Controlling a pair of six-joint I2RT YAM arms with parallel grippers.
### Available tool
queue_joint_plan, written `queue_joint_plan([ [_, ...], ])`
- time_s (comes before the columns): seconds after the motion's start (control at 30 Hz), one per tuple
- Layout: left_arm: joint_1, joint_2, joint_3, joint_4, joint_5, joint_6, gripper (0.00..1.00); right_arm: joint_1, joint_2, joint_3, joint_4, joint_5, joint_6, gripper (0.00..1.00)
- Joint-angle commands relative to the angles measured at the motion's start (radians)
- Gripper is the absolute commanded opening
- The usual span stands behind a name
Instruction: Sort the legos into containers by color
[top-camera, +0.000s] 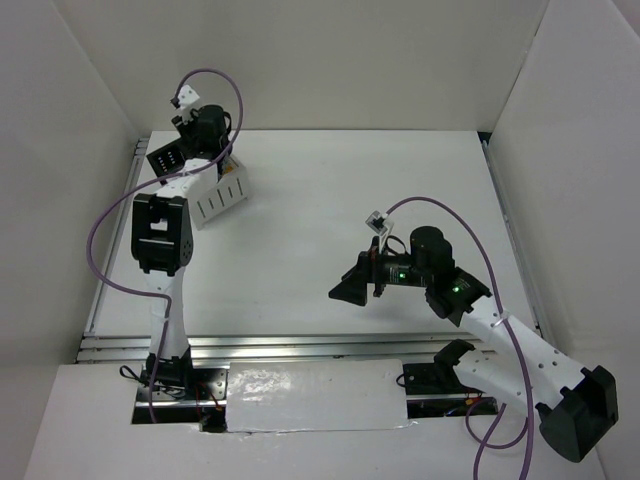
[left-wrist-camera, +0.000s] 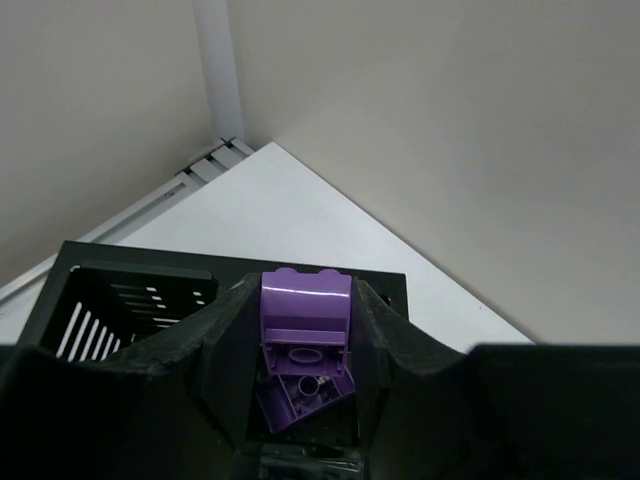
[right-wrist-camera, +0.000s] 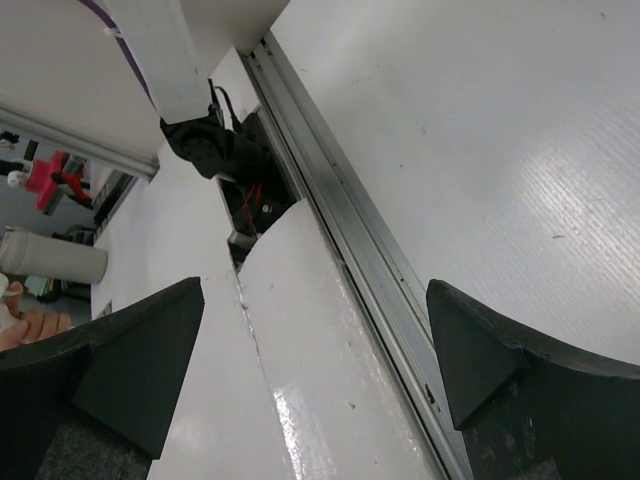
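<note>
Left wrist view: left hand (left-wrist-camera: 305, 335) clamps a purple lego (left-wrist-camera: 305, 300) above the black container (left-wrist-camera: 120, 290) at far left, a second purple lego (left-wrist-camera: 298, 400) lying inside | right hand (right-wrist-camera: 315, 355) spread wide, empty, near right | no loose legos seen on counter (top-camera: 330, 200) | judged nearly done: release remains.

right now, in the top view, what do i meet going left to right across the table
black bin → white bin → right pincer, open. left pincer, holding a purple lego, overlaps the bins, so left out
</note>
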Motion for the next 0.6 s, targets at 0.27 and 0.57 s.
queue_joint_plan([
  [0.27, 0.010, -0.149, -0.056, -0.012, -0.007, -0.108, 1.00, -0.005, -0.012, 0.017, 0.033, -0.025, -0.020, 1.00],
  [0.57, 0.019, -0.380, 0.254, -0.718, 0.266, -0.226, 1.00, -0.003, -0.037, 0.108, -0.158, 0.354, -0.033, 1.00],
])
